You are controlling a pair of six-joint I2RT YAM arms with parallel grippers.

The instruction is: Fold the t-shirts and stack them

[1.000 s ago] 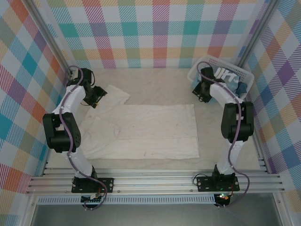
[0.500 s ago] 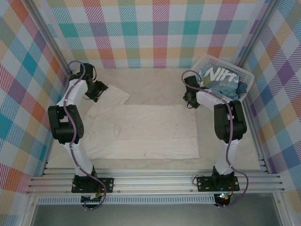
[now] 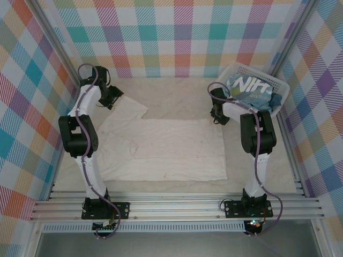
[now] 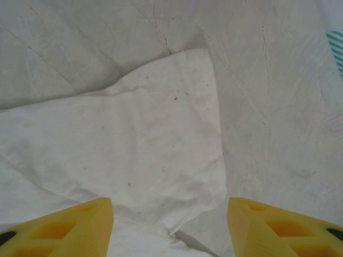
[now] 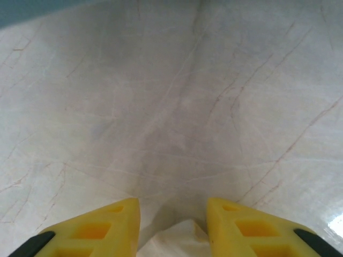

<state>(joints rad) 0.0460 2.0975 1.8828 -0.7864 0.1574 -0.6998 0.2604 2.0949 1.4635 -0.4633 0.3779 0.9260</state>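
Top external view: the cream-white t-shirt (image 3: 171, 144) is seen spread flat on the bench (image 3: 177, 93), folded into a broad rectangle, with one sleeve (image 3: 131, 110) reaching out at its far left corner. The light blue t-shirt (image 3: 249, 88), with large white lettering, is bundled in the white slatted basket (image 3: 268, 76) at the far right corner of the bench.

The left hand (image 3: 111, 99) is held over the far left of the bench, just beyond the tip of that sleeve. In the left wrist view its two yellow fingers (image 4: 69, 227) are seen wide apart, with nothing clamped between them. The sleeve (image 4: 144, 144) lies flat on the bench (image 4: 278, 107) ahead of and below the gap, and its nearer corner falls between the two fingers, apart from both.

The right hand (image 3: 218, 116) is held just left of the basket, close to the far right corner of the cream-white t-shirt. In the right wrist view its fingers (image 5: 91, 230) are set closer together than those of the left hand, yet a clear gap is kept and nothing is gripped. A small corner of the cream-white cloth (image 5: 179, 243) is seen low in that gap, beneath the fingers, and bare bench (image 5: 171, 107) stretches beyond it.
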